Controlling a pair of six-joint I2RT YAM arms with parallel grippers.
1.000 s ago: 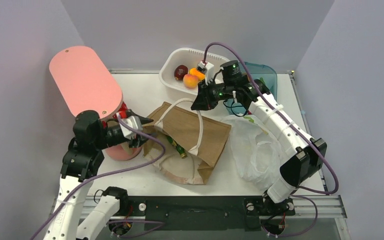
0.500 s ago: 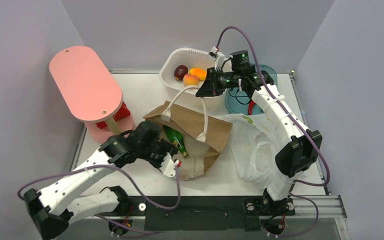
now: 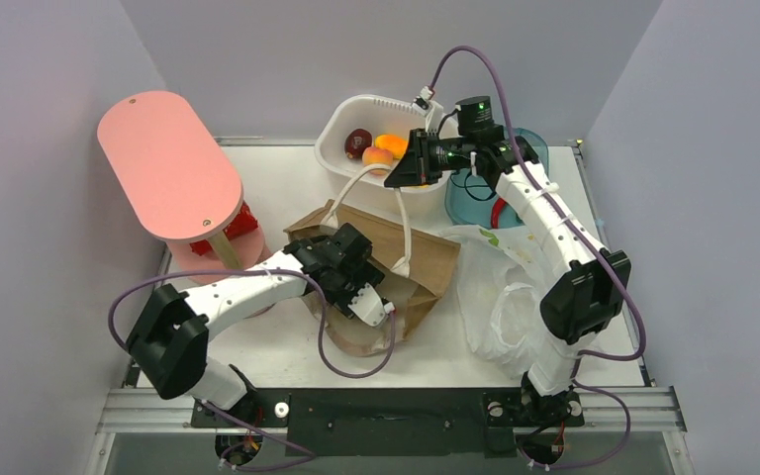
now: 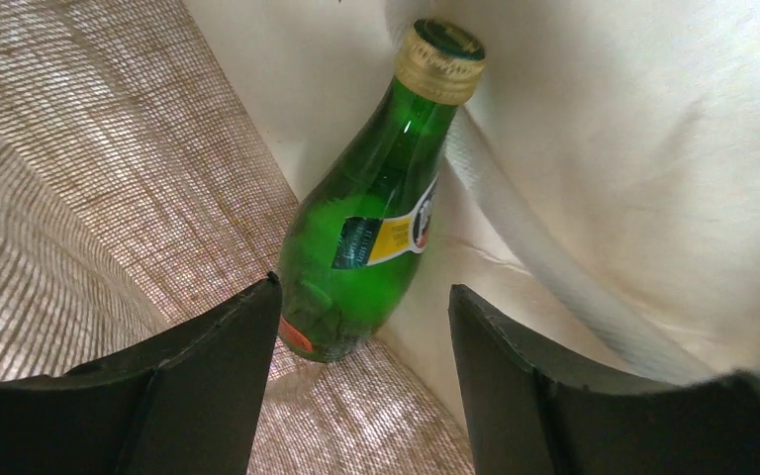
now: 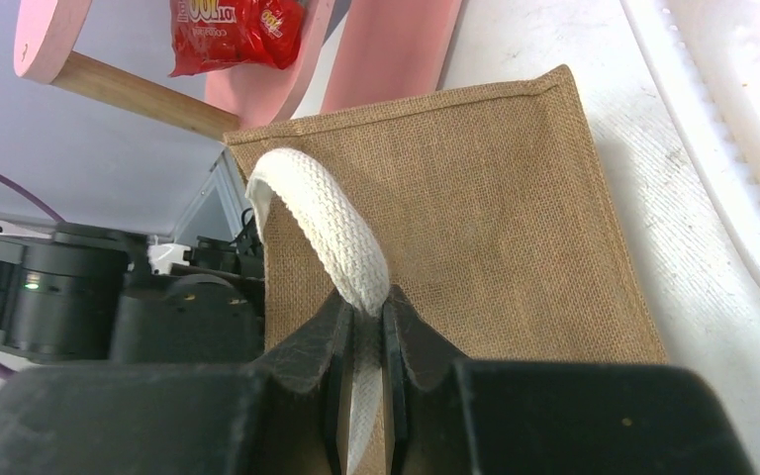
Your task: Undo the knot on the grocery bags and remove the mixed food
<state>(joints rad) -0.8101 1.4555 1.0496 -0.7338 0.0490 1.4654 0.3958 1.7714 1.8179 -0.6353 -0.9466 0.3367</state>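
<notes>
One green glass bottle [image 4: 371, 228] with a gold cap and a yellow label is your target at this moment. It lies on its side inside the brown woven jute bag [image 3: 427, 265] at the centre of the overhead frame. Its cap points to the top of the left wrist frame, against the pale lining. Your left end effector [image 4: 364, 297] reaches into the bag mouth, jaws spread to either side of the bottle's base and not closed on the glass. Your right end effector [image 5: 368, 302] is pinching the bag's white webbing handle [image 5: 322, 223], holding it up toward the upper middle of the overhead frame.

On progress, I judge the untying done. The thin white plastic carrier bag [image 3: 500, 292] lies crumpled at the right of the surface [image 3: 287, 183] with no knot showing, though its folds hide any contents. A peach-coloured round fruit [image 3: 377, 156] sits among others in the white plastic basket [image 3: 339, 127] at upper centre. You have yet to lift the bottle out. Its glass looks smooth, glossy and rigid, probably slippery, so close on the wide body.
</notes>
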